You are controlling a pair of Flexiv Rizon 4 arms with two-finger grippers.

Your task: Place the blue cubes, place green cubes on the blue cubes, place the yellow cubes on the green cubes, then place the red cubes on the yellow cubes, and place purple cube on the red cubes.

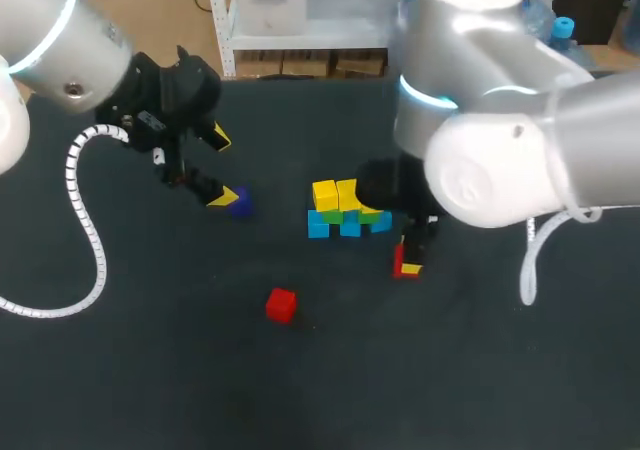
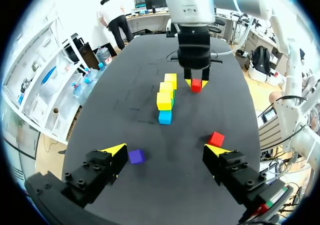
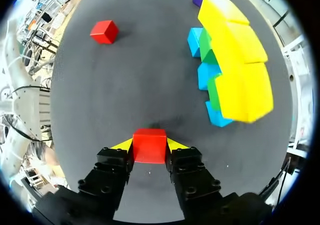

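Note:
A row of blue cubes [image 1: 349,227] stands mid-table with green cubes [image 3: 206,43] on them and yellow cubes [image 1: 334,194] on top. Just right of that stack, my right gripper [image 1: 408,260] is shut on a red cube [image 3: 149,145], low over the table; the left wrist view shows this cube [image 2: 196,85] too. A second red cube [image 1: 281,304] lies alone nearer the front. The purple cube [image 1: 240,203] sits left of the stack, close beside one yellow tip of my left gripper [image 2: 166,150], which hangs open above the table with nothing between its fingers.
The dark table [image 1: 150,370] has free room along the front and on the left. A white coiled cable [image 1: 88,232] hangs from my left arm over the table's left side.

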